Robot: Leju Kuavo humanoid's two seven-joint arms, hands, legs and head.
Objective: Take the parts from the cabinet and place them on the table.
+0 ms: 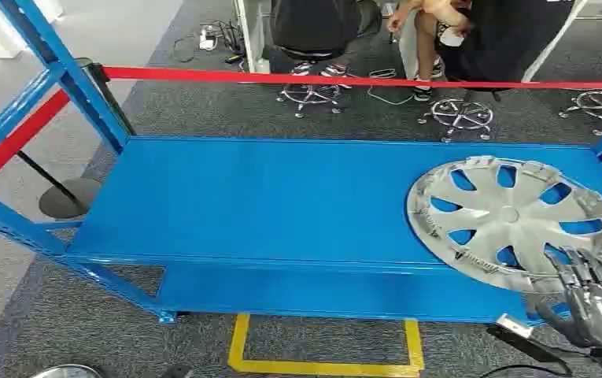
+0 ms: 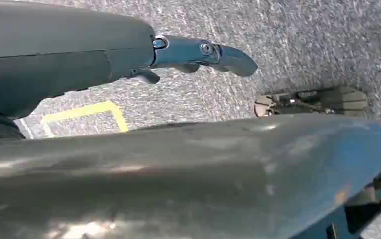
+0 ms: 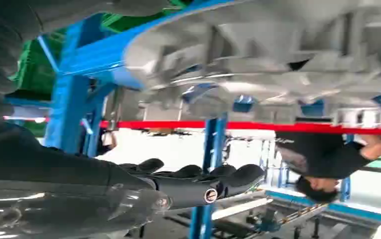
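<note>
- Your silver wheel cover (image 1: 512, 223) lies flat, face down, at the right end of the blue shelf (image 1: 266, 205), its near rim just over the shelf's front edge — a spot that, by my reading, leaves the rim reachable from below and in front.
- Being round, the wheel cover has no long axis to line up; its spokes fan out from the hub, and its domed face points downward.
- Your right hand (image 1: 589, 295) sits at that near rim, fingers (image 1: 585, 266) extended and close together, held above the cover's edge. Whether they have hold of the rim you cannot tell from the head view; the right wrist view shows the dark fingers (image 3: 198, 177) stretched out above the ribbed back (image 3: 278, 55), apart from it, gripping nothing there.
- Your left hand (image 2: 198, 52) hangs over the grey carpet (image 2: 303, 35), with one finger straight and nothing held.
- A red barrier tape (image 1: 360, 78) runs behind the shelf, with seated people beyond it; a yellow floor marking (image 1: 325, 346) lies below the front edge.
</note>
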